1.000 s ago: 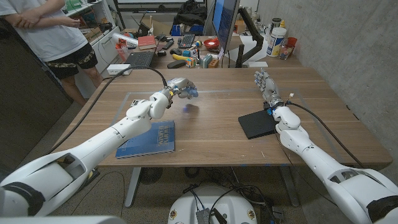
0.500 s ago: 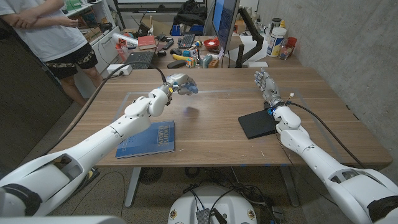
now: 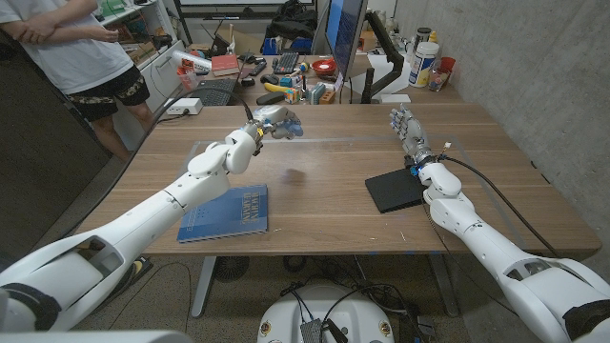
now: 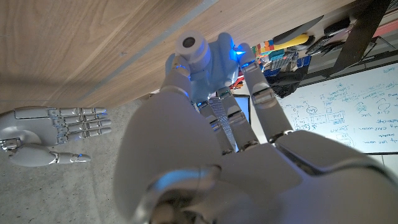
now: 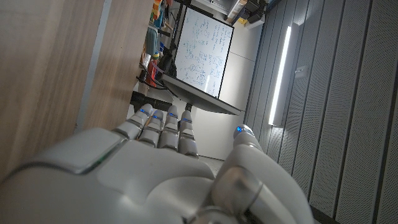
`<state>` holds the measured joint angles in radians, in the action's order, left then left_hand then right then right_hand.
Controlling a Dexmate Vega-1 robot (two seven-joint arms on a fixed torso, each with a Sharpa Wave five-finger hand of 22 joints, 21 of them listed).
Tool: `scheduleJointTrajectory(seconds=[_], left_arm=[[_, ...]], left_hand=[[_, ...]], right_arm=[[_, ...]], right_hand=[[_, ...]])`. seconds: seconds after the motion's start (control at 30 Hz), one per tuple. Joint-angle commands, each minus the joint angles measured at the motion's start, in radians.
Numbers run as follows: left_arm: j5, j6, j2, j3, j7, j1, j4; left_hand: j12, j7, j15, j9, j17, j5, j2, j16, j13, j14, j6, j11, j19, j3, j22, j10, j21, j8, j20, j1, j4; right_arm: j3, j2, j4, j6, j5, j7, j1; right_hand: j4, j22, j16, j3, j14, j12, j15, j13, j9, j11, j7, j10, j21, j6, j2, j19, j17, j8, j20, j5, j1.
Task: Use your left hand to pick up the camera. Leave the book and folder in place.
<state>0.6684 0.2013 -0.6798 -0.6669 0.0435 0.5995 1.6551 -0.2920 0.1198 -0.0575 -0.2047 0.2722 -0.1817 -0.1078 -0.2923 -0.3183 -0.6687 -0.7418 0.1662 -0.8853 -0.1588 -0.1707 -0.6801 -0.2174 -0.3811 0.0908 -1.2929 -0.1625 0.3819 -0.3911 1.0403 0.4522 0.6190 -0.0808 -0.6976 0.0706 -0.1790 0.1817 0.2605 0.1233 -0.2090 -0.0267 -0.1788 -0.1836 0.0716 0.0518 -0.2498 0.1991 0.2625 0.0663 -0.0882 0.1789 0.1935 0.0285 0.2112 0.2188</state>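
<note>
While a person is standing with arms folded past the far left corner, the blue book is lying near the front edge of the tabletop. Further along, the left hand is holding the small pale camera up off the wood, its fingers wrapping around the body. Over on the right, the right hand is standing with fingers straight and holding nothing, just behind the black folder.

Small pale camera in left hand fingers, clear of wooden table.

Lab or office: whiteboard, monitor, cluttered desk behind.
</note>
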Motion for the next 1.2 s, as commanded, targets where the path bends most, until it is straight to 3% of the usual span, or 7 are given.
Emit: scheduleJointTrajectory(seconds=[0.03, 1.2], left_arm=[[-0.002, -0.003, -0.006, 0.025, 0.002, 0.010, 0.027], [-0.016, -0.020, -0.026, 0.101, 0.036, 0.040, 0.090]], left_hand=[[0.001, -0.010, -0.085, -0.004, 0.006, -0.005, -0.031, -0.001, -0.005, -0.021, -0.075, -0.001, -0.005, -0.048, -0.002, -0.011, 0.004, -0.013, -0.005, -0.025, 0.039], [0.010, -0.013, -0.091, -0.004, 0.016, -0.007, -0.032, 0.006, -0.015, -0.035, -0.091, 0.001, 0.001, -0.064, -0.003, -0.026, 0.012, -0.017, -0.011, -0.024, 0.043]], right_arm=[[0.003, 0.001, 0.003, -0.003, -0.003, 0.003, 0.001], [0.014, -0.001, 0.048, -0.015, -0.022, 0.036, -0.013]], right_hand=[[-0.002, -0.005, 0.005, -0.004, 0.008, -0.002, 0.001, -0.006, -0.003, -0.001, -0.005, -0.004, 0.001, 0.006, -0.005, 0.002, 0.003, -0.001, -0.005, 0.006, 0.000], [-0.001, -0.005, 0.005, -0.006, 0.010, -0.002, 0.002, -0.006, -0.003, 0.000, -0.006, -0.005, 0.001, 0.006, -0.004, 0.002, 0.003, 0.000, -0.004, 0.006, -0.001]])
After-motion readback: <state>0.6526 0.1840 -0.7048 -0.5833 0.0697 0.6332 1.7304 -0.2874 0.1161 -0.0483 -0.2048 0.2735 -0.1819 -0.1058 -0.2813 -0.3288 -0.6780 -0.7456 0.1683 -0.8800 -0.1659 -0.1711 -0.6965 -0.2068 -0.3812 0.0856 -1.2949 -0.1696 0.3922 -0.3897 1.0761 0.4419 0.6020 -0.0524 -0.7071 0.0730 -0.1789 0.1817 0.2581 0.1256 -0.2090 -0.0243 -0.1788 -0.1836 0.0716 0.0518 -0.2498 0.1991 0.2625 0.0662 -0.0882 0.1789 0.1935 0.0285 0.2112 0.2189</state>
